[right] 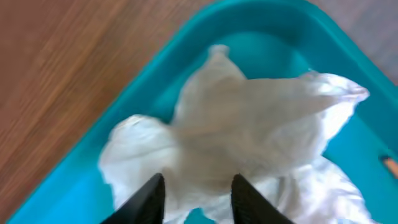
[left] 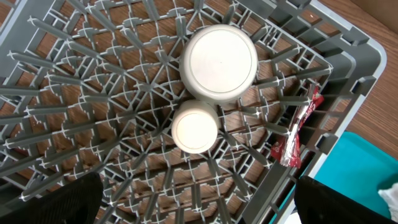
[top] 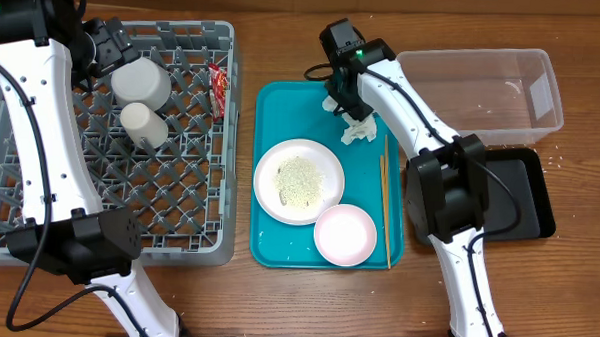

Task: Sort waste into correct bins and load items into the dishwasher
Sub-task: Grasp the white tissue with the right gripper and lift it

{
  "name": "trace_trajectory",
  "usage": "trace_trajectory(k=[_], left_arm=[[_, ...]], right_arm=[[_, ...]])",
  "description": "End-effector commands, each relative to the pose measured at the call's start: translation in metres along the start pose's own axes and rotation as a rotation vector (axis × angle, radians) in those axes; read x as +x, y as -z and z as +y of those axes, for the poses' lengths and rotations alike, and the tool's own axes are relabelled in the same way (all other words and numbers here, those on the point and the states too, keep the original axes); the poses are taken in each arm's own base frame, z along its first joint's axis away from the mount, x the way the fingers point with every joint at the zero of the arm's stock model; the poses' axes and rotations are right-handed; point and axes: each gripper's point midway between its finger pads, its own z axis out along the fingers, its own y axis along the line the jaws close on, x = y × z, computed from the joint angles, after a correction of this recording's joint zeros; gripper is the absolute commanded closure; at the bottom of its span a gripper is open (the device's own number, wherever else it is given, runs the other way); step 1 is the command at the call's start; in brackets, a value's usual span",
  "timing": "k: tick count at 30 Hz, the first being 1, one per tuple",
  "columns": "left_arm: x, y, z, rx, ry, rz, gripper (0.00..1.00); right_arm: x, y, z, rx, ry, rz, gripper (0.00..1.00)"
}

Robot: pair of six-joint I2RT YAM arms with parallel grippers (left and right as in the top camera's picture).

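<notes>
On the tray (top: 282, 100), the napkin (right: 249, 124) lies under the right gripper (right: 198, 190). Its fingers are narrowly parted astride the napkin's edge, with nothing clamped. Risk: pinching only a loose fold would let the napkin slip free short of the tub (top: 478, 90).

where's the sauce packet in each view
overhead: packet at the rack's right wall, near the top.
left wrist: packet right of centre, against the same wall.
right wrist: not in it.
shared landmark: teal tray, in all three.
</notes>
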Motion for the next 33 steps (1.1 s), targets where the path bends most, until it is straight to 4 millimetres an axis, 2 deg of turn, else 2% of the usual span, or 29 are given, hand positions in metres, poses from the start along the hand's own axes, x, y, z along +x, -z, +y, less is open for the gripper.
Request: trace_trajectory(k=[1, 4, 5, 8, 13, 16, 19, 23, 29, 30, 33], left_arm=[[0.001, -0.002, -0.003, 0.005, 0.011, 0.007, 0.00], [0.001, -0.002, -0.003, 0.004, 0.011, 0.007, 0.00], [0.001, -0.002, -0.003, 0.005, 0.011, 0.007, 0.00], [0.001, -0.002, -0.003, 0.005, 0.011, 0.007, 0.00], [0.001, -0.002, -0.003, 0.005, 0.011, 0.007, 0.00], [0.001, -0.002, -0.003, 0.004, 0.011, 0.007, 0.00], [0.001, -0.002, -0.004, 0.005, 0.011, 0.006, 0.00], [0.001, -0.002, -0.003, 0.005, 0.011, 0.007, 0.00], [0.001, -0.002, -0.003, 0.005, 0.011, 0.007, 0.00], [0.001, -0.002, -0.003, 0.005, 0.011, 0.007, 0.00], [0.001, -0.002, -0.003, 0.005, 0.011, 0.006, 0.00]], right_arm=[[0.003, -0.003, -0.006, 0.026, 0.001, 0.010, 0.45], [0.007, -0.002, -0.011, 0.046, -0.017, 0.028, 0.31], [0.008, -0.002, -0.014, 0.056, -0.033, 0.031, 0.30], [0.008, -0.003, -0.015, 0.061, -0.045, 0.031, 0.29], [0.004, -0.004, -0.006, 0.023, -0.049, 0.014, 0.28], [0.001, -0.004, 0.000, -0.004, -0.056, 0.004, 0.37], [0.000, -0.005, 0.001, -0.008, -0.057, 0.003, 0.42], [0.001, -0.007, 0.000, -0.003, -0.056, 0.004, 0.53], [0.007, -0.023, -0.006, 0.031, -0.048, 0.017, 0.56], [0.007, -0.024, -0.007, 0.034, -0.047, 0.018, 0.60], [0.007, -0.024, -0.007, 0.035, -0.047, 0.019, 0.78]])
